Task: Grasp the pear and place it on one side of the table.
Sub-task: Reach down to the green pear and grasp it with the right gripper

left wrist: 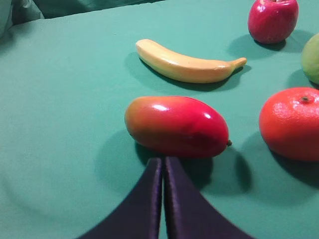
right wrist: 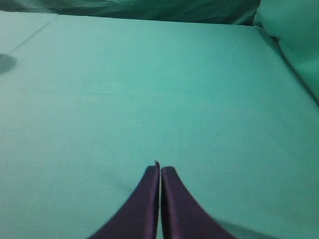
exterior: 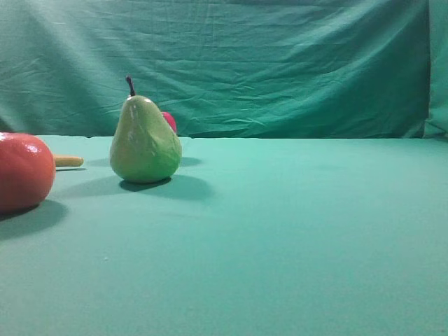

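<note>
**Green cloth bench, pear untouched, both grippers clenched on nothing**

Teal-green cloth covers the bench [exterior: 294, 231] and runs up as a wrinkled backdrop [exterior: 280, 63], so the fruit stands out cleanly against it.

Pear [exterior: 145, 141] stands upright on its wide base, stem up, left of centre in the high view. Only its edge shows in the left wrist view, at the right border. Nothing is touching it. Apple [left wrist: 272, 19] sits just behind it, mostly hidden in the high view.

Other fruit is clustered on the left: a round red one, mango [left wrist: 177, 126], banana [left wrist: 187, 63]. They're apart from each other, but the pear has neighbours on several sides.

Left gripper [left wrist: 163, 162] is clenched, empty, tips hovering just short of the mango, aimed at the wrong fruit for now. Right gripper [right wrist: 159, 169] is clenched too, empty, over bare cloth well apart from everything.

My read: grasp not started. The right half of the bench is open, which looks like the natural drop side. Either gripper must open before approach; the pear's glossy, tapered body looks slippery, so grip low around the wide part.
</note>
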Robot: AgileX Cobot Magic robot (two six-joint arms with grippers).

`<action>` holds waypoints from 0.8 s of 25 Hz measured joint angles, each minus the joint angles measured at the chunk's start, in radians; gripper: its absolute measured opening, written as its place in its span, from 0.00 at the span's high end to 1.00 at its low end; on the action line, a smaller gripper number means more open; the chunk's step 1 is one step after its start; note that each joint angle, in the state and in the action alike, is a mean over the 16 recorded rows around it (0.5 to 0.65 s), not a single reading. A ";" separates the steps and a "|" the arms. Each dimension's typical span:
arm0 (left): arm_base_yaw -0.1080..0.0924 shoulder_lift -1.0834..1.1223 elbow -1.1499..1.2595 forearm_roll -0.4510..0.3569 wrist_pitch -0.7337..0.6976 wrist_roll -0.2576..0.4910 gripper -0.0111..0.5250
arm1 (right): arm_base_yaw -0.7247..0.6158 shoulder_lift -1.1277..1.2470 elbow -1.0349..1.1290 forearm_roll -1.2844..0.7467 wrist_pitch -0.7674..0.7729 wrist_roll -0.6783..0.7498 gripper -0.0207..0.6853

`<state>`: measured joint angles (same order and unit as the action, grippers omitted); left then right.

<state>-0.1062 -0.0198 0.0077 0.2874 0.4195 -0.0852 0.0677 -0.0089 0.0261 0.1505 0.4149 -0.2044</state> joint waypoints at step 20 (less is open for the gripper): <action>0.000 0.000 0.000 0.000 0.000 0.000 0.98 | 0.000 0.000 0.000 0.095 -0.110 0.012 0.97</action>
<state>-0.1062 -0.0198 0.0077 0.2874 0.4195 -0.0852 0.0677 -0.0089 0.0261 0.2453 0.3046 -0.1920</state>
